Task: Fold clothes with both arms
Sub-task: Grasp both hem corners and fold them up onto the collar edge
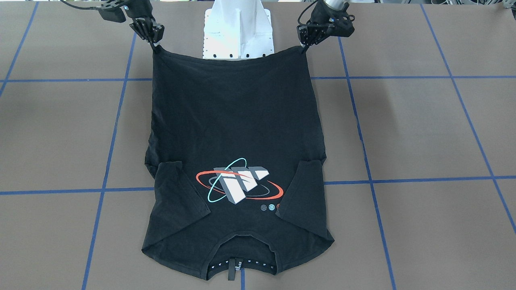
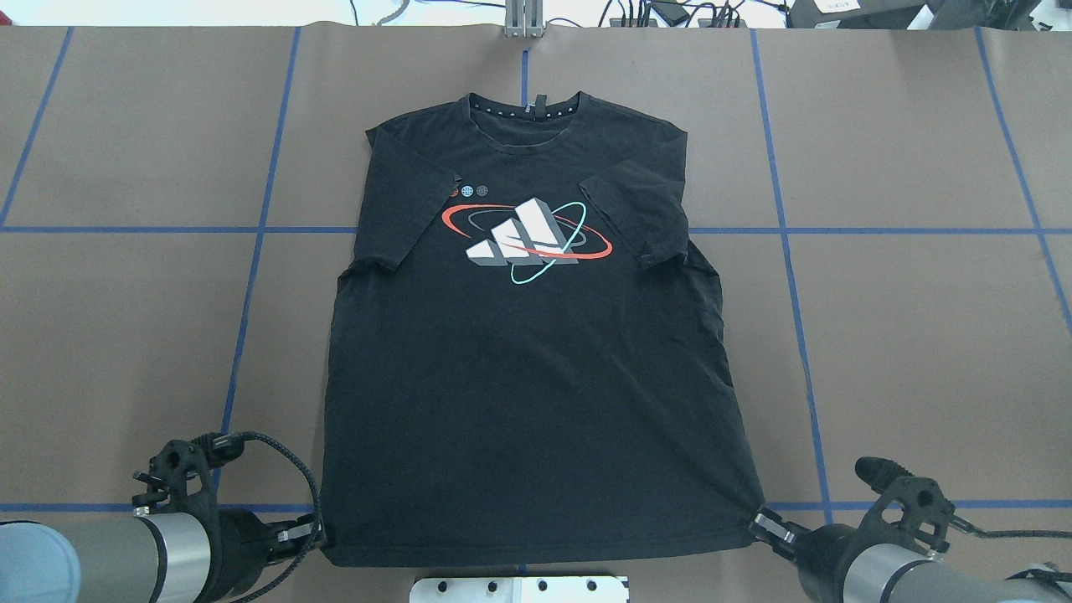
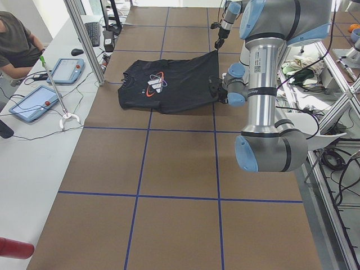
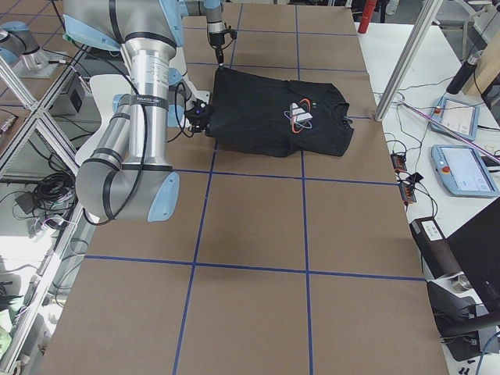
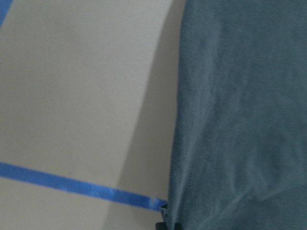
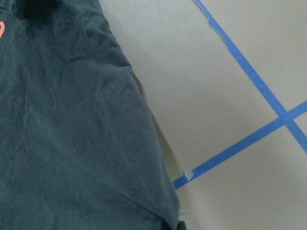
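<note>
Nearest, T-shirt [image 2: 528, 377] is held by hem corners, left gripper [image 2: 311, 531] and right gripper [image 2: 760, 521] both clamped on cloth; farther, body laid flat on table [image 2: 921, 335], print up, sleeves [image 2: 408, 201] already tucked in, collar [image 2: 523, 130] farthest; hem-to-collar fold prob. still to be done.

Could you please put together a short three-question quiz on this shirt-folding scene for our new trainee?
1. True or false: the T-shirt lies with its logo print face down.
2. Which part of the T-shirt do the left claw and the right claw hold? A) the collar B) one sleeve each C) the bottom hem corners
3. Fill in: both sleeves are folded ____ over the shirt's front.

Key:
1. False. The logo faces up.
2. C.
3. Inward.
</note>
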Controlling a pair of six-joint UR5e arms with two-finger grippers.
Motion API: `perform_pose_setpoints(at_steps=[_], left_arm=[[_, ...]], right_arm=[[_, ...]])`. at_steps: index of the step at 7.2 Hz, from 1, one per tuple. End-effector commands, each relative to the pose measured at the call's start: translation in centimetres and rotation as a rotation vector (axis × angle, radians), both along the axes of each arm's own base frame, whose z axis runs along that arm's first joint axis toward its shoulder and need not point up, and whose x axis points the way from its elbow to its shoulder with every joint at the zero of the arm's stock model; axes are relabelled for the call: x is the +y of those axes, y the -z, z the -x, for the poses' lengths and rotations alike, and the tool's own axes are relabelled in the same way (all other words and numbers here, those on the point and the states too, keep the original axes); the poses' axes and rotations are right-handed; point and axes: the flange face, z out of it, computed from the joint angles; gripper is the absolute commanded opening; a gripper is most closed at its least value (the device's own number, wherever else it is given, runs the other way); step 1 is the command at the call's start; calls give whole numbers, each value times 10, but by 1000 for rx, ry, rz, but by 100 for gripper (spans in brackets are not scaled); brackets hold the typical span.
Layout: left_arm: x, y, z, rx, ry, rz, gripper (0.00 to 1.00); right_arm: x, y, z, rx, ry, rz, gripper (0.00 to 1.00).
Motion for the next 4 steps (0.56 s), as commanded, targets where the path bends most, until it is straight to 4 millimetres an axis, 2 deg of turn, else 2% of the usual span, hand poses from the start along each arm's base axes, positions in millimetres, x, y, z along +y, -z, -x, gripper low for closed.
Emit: perform_pose_setpoints(at_steps=[1,2,3,4], left_arm=[[-57,29,51,71,39,29,0],[-107,35,65,93,114,39,0],[-158,33,53,83,168,36,0],[-204,25,45,51,214,16,0]], right_arm=[[-50,11,-42,-14,25,65,0],[-90,22,-59,-44,5,74,0],[-135,37,-62,-4,-10,56,0],[-190,64,-50,37,-31,63,0]])
